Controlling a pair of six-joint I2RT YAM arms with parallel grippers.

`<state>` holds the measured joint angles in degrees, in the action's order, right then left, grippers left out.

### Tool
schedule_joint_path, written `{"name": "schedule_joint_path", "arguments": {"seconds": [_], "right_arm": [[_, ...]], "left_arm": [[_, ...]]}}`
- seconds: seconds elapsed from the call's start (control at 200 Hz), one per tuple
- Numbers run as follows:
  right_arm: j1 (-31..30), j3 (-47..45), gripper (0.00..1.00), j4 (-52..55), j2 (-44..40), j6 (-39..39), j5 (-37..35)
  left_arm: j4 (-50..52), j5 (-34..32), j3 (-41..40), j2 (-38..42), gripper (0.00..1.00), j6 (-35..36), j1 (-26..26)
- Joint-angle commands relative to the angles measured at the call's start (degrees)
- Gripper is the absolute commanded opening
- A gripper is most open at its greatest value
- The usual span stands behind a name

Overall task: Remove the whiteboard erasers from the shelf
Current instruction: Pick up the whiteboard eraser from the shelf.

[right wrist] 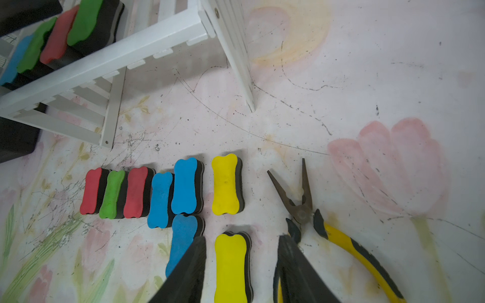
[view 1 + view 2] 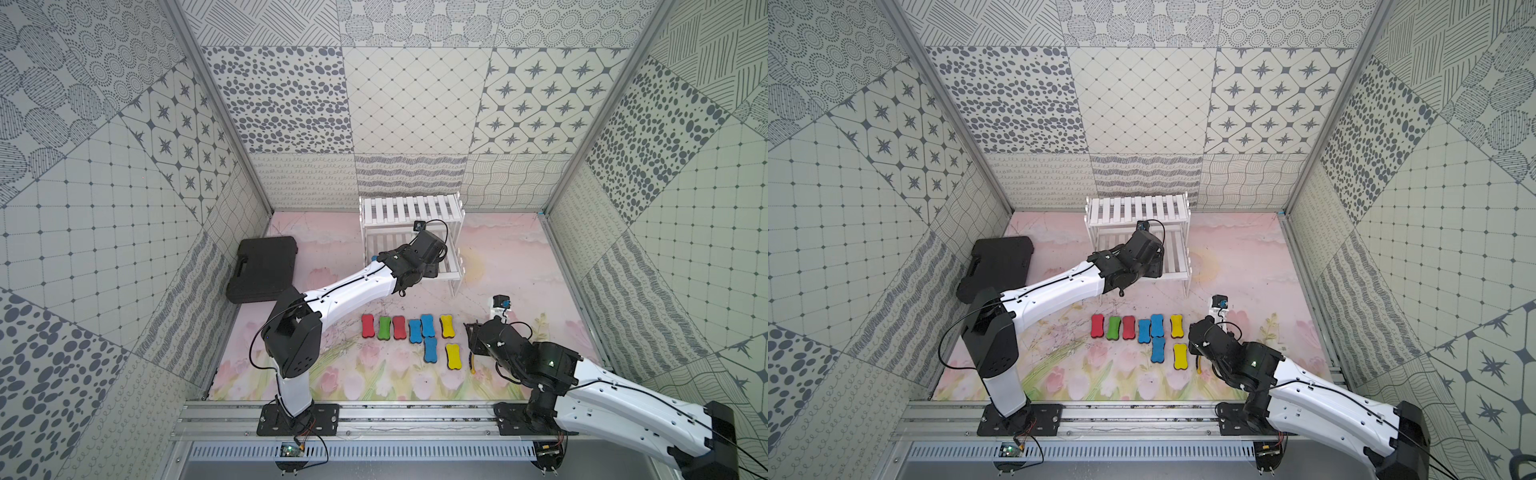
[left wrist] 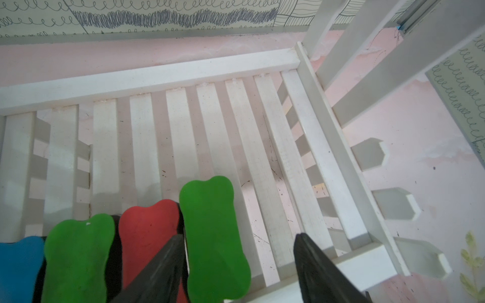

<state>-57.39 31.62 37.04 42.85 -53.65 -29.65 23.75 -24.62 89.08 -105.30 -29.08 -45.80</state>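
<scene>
Since the green eraser (image 3: 214, 236) lies lengthwise along the slats of the shelf (image 3: 147, 78), pointing straight ahead of me, my left gripper (image 3: 239, 236) straddles it with jaws spread: one finger (image 3: 168, 262) hovering over the red eraser (image 3: 147, 225), the other standing clear. My right gripper (image 1: 242, 237), also spread, hangs over the bench (image 1: 367, 78), well apart.

Both top views look down over my whole bench (image 2: 519, 266) from its front. My close wrist cameras both show the shelf (image 3: 157, 76).
</scene>
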Motion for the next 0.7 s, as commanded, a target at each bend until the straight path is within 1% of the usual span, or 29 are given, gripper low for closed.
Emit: {"name": "schedule_joint_path", "arguments": {"seconds": [0.0, 0.335, 0.48, 0.625, 0.695], "right_arm": [[0.34, -0.33, 0.48, -0.21, -1.05, -0.68, -0.74], [0.71, -0.32, 0.48, 0.66, -2.19, -0.59, -1.11], [1.04, -0.33, 0.48, 0.75, -2.53, -0.49, -1.1], [1.11, -0.33, 0.48, 0.93, -2.62, -0.5, -0.8], [1.22, -0.33, 0.48, 1.02, -2.9, -0.49, -0.78]], "left_arm": [[-0.5, -0.88, 1.0, -0.76, 0.7, -0.89, 0.52], [0.69, 1.48, 1.98, -2.73, 0.65, -1.94, 0.49], [0.42, 2.47, 2.06, -2.74, 0.65, -1.87, -0.4], [1.65, 0.3, 3.65, -2.21, 0.65, -1.86, -0.8], [4.25, -1.29, 4.62, -2.02, 0.67, -1.77, -0.72]]}}
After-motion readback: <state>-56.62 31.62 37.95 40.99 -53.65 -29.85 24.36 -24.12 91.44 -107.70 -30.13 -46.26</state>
